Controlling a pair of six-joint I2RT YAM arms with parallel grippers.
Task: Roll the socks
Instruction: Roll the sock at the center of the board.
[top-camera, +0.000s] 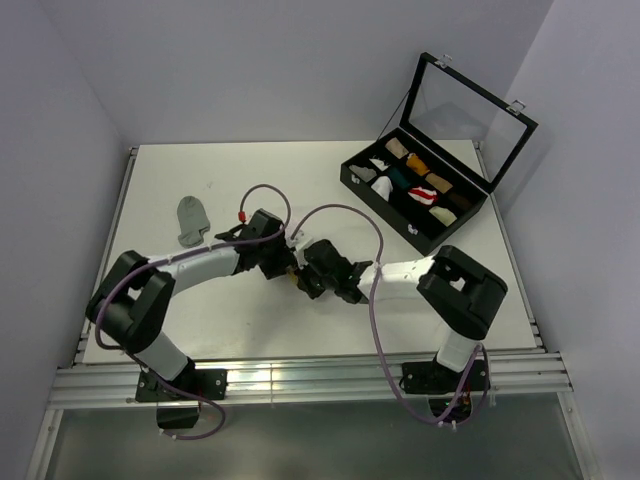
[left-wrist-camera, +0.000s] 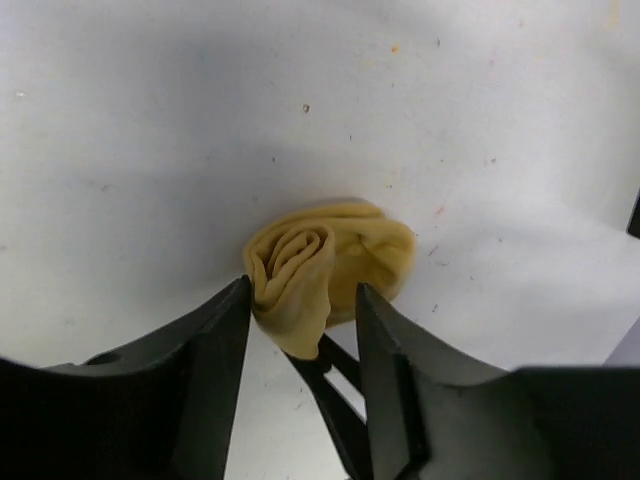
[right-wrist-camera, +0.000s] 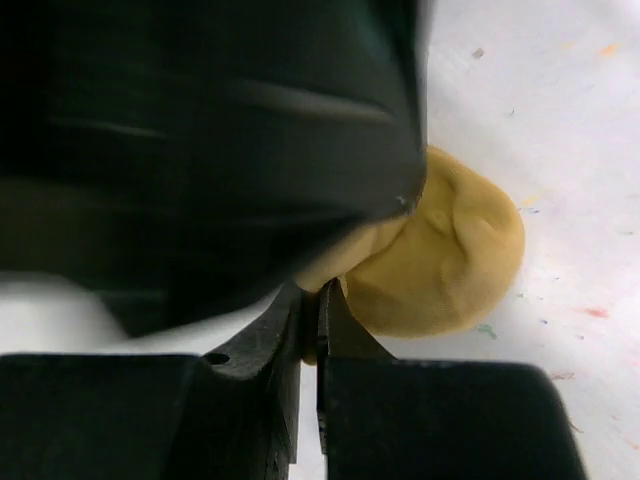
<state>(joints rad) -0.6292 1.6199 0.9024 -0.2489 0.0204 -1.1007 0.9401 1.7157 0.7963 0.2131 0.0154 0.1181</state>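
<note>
The mustard-yellow sock is rolled into a loose bun on the white table. My left gripper is open with the roll's end between its fingers; the left finger touches the fabric. My right gripper is shut on the roll's lower end, and its thin fingers show in the left wrist view. The roll bulges to the right of the right jaws. In the top view both grippers meet mid-table, almost hiding the sock. The grey sock lies flat at the left. A red-and-white striped sock is in the black case.
A black compartmented case with its glass lid raised stands at the back right, holding several fabric rolls. The left gripper's body fills the upper left of the right wrist view. White walls stand on both sides and behind.
</note>
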